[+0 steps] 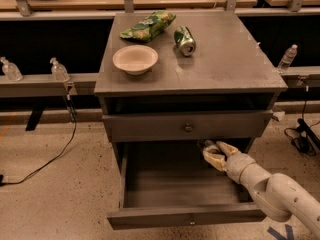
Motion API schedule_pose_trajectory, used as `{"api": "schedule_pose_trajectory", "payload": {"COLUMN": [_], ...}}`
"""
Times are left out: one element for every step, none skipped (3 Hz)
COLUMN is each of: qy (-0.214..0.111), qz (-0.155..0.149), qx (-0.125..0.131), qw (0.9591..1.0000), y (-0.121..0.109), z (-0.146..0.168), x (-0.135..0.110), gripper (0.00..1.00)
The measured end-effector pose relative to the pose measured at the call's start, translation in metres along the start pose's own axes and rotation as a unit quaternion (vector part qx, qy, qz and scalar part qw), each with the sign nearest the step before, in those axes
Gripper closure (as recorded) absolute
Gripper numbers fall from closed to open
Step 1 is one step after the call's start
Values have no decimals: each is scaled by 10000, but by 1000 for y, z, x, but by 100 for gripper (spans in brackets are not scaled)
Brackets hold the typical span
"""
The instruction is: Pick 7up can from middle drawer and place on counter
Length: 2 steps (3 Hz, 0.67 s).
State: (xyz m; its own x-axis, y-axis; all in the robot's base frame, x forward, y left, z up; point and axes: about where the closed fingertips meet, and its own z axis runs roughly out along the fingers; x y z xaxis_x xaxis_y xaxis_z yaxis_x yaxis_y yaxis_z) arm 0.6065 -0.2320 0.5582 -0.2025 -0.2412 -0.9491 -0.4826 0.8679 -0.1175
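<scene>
The middle drawer [185, 217] is pulled out at the bottom of the cabinet: a shallow dark-grey tray with a low front panel and a small knob. My gripper [218, 154] reaches into its back right corner, just under the closed taller-fronted drawer [188, 127]. The 7up can is hidden; I cannot see it in the drawer. The counter [230, 59] is the cabinet's flat grey top, above the gripper.
On the counter lie a darker green can [184, 40] on its side, a cream bowl [135, 59] and a green snack bag [148, 26]. Plastic bottles stand on the rail at left [59, 70] and right [286, 59]. Cables trail on the floor at both sides.
</scene>
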Motion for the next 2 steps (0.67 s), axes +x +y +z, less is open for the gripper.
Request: {"api": "schedule_pose_trajectory", "payload": {"qy": [-241, -537], "qz": [-166, -180], "qx": [-284, -574], "qw": [9992, 9967], "y": [24, 39], "z": [-25, -42], "x": [-29, -50], "gripper": [100, 100]}}
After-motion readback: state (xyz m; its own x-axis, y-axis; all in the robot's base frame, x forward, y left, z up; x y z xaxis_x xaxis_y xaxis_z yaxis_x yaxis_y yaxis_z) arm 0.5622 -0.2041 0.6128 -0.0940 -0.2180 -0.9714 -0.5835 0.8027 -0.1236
